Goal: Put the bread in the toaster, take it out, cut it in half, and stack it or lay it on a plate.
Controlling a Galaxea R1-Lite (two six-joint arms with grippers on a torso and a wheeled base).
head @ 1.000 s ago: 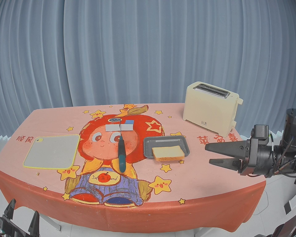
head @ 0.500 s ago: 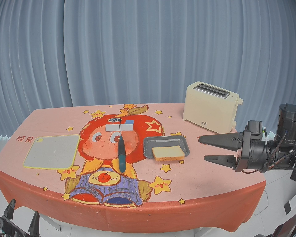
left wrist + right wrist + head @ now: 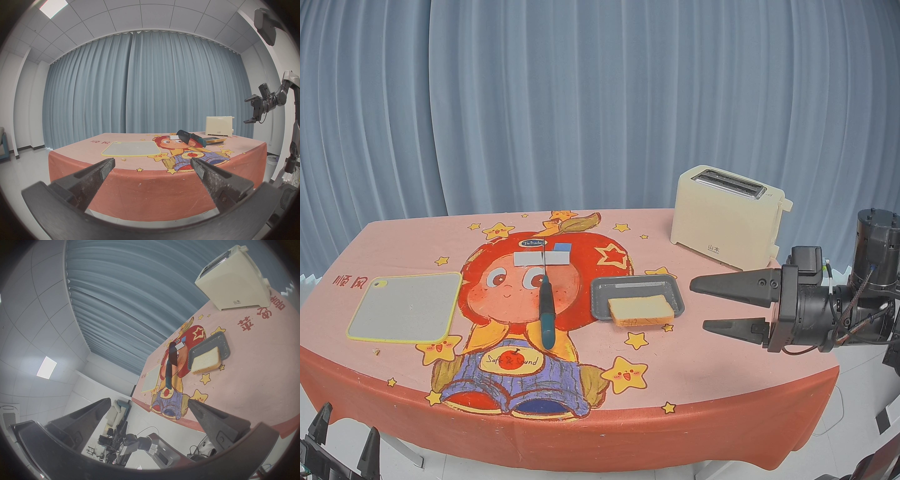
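Black right gripper (image 3: 697, 306), wide open and empty, keeps sliding toward the bread (image 3: 640, 310): we're closing in for the pick.

The cream plastic toaster (image 3: 727, 219) is showing a smooth, slightly glossy shell, with a metallic rim gleaming around its slots. The pale square bread slice (image 3: 640, 310) is looking soft and matt in the dark grey rectangular tray (image 3: 634, 285), whose smooth surface is catching a faint sheen. The pink printed cloth (image 3: 712, 369) is lying matt. The grey yellow-edged cutting board (image 3: 405, 306) is looking like matt plastic. The right tool (image 3: 700, 306) is looking matt black.
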